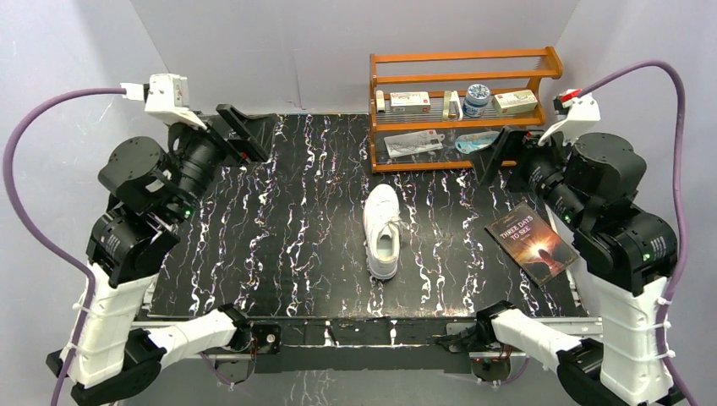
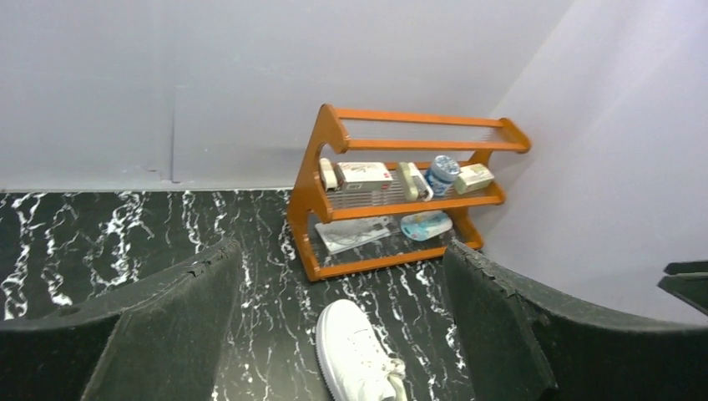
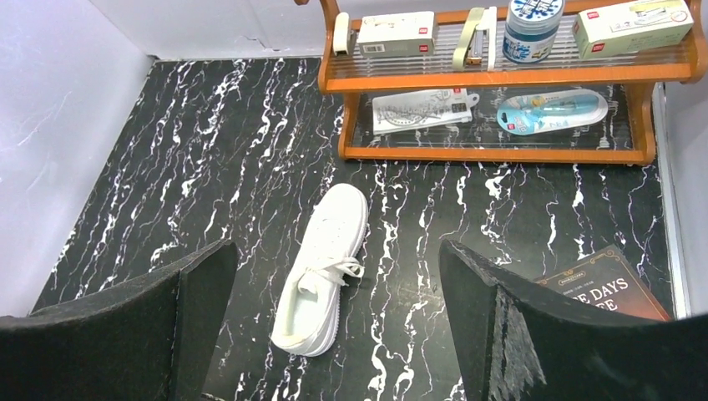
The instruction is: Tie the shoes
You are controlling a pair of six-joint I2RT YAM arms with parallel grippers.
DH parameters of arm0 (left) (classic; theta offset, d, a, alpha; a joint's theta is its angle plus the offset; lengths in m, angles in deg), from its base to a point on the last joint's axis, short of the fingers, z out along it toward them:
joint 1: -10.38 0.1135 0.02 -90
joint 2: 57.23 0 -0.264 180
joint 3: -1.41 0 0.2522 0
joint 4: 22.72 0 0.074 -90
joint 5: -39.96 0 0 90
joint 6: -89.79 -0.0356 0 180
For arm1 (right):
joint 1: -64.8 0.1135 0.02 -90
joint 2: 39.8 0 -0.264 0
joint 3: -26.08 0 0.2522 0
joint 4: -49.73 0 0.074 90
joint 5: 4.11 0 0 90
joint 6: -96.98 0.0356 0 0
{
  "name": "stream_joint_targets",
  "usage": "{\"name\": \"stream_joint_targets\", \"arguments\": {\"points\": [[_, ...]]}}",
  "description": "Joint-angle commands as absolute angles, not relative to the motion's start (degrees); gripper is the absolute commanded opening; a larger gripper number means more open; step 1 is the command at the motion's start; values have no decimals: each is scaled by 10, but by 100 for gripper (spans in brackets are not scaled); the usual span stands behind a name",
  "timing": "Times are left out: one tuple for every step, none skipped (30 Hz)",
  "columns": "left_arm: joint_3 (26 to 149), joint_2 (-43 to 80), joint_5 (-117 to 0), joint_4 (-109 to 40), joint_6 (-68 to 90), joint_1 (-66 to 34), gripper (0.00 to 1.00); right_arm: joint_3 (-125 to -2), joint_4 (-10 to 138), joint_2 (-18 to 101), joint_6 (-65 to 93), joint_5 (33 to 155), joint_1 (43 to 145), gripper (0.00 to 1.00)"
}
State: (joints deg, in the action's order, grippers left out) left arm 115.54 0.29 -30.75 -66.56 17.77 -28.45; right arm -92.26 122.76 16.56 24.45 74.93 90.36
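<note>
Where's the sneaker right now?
Top view: the white sneaker lies near the middle of the marbled table, toe toward the orange wooden shelf, with the paperback book on its right.

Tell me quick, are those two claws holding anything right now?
Left gripper: open, holding nothing.
Right gripper: open, holding nothing; the sneaker lies untouched.

Bright, diffuse light leaves only faint soft shadows; everything beyond the right gripper [image 3: 338,251] looks sharp.
</note>
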Motion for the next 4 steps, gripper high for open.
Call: {"name": "stream_joint_targets", "arguments": {"points": [[1147,6,-276,-679,159,-283,87,-945,1215,184,238,761,904,98],[1145,5,-276,-680,161,-283,86,-942,1211,183,235,762,903,98],[1145,4,-275,-682,161,-283,86,-942,1211,185,235,759,904,98],[1145,4,-275,-682,161,-283,86,-946,1215,191,234,758,904,98]]}}
